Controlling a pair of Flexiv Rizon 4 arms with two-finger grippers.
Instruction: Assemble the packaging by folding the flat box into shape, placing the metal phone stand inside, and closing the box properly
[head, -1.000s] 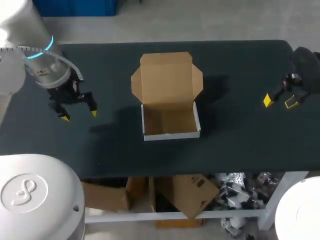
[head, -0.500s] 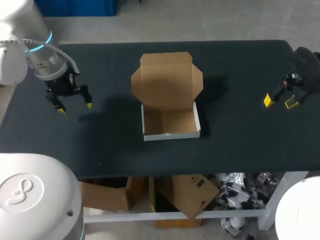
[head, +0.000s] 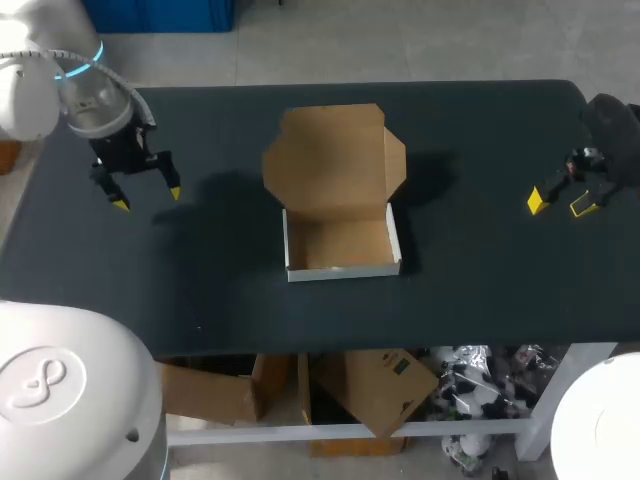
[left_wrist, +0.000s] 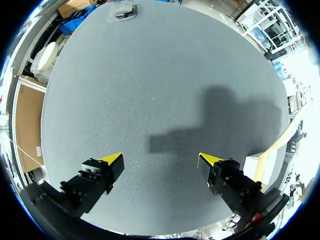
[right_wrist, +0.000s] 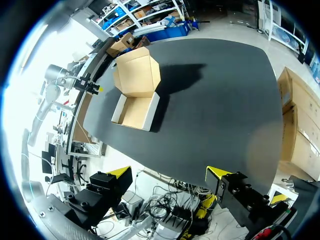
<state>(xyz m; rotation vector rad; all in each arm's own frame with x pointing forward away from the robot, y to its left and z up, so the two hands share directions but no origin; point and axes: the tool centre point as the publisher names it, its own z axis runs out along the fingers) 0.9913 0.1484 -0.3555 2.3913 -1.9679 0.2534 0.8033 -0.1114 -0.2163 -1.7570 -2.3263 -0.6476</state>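
The cardboard box (head: 338, 243) stands folded in the middle of the table, white outside and brown inside, with nothing in its tray. Its lid (head: 334, 155) stands open at the far side. The box (right_wrist: 135, 90) also shows far ahead of my right gripper (right_wrist: 169, 173), which is open with nothing in it. In the head view that right gripper (head: 557, 203) hovers at the table's right end. My left gripper (head: 147, 196) hangs open over the far left of the mat, well apart from the box. The left gripper (left_wrist: 160, 160) has only bare mat under it. The metal phone stand shows at the top edge of the left wrist view.
The black table mat (head: 470, 280) carries the box and the metal phone stand. Wide bare stretches lie on either side of the box and along the front edge (head: 400, 345).
My left arm has shifted a little further toward the far left of the table, still open. The right arm and the box have not moved.
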